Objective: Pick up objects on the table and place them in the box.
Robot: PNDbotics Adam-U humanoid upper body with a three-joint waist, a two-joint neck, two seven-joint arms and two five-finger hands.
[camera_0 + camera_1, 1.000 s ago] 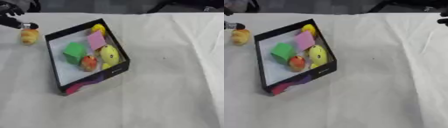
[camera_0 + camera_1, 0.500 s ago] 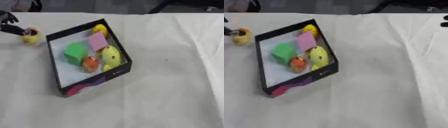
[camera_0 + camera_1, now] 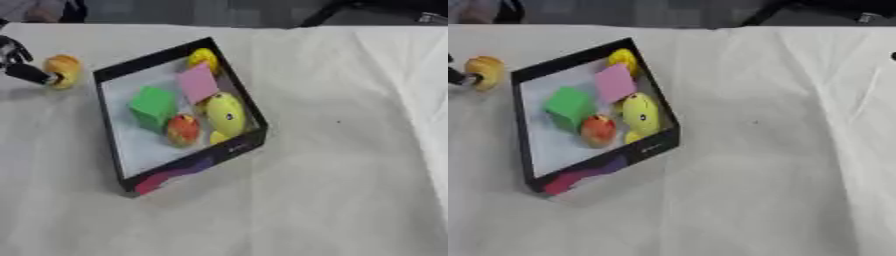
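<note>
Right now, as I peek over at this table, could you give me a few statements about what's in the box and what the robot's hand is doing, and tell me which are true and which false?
1. The box has black walls and a white floor. True.
2. A green block lies inside the box. True.
3. The pink square piece lies on the cloth outside the box. False: it is inside the box.
4. The left hand is at the orange-yellow object left of the box. True.
5. The box holds nothing. False: several coloured things lie in it.
</note>
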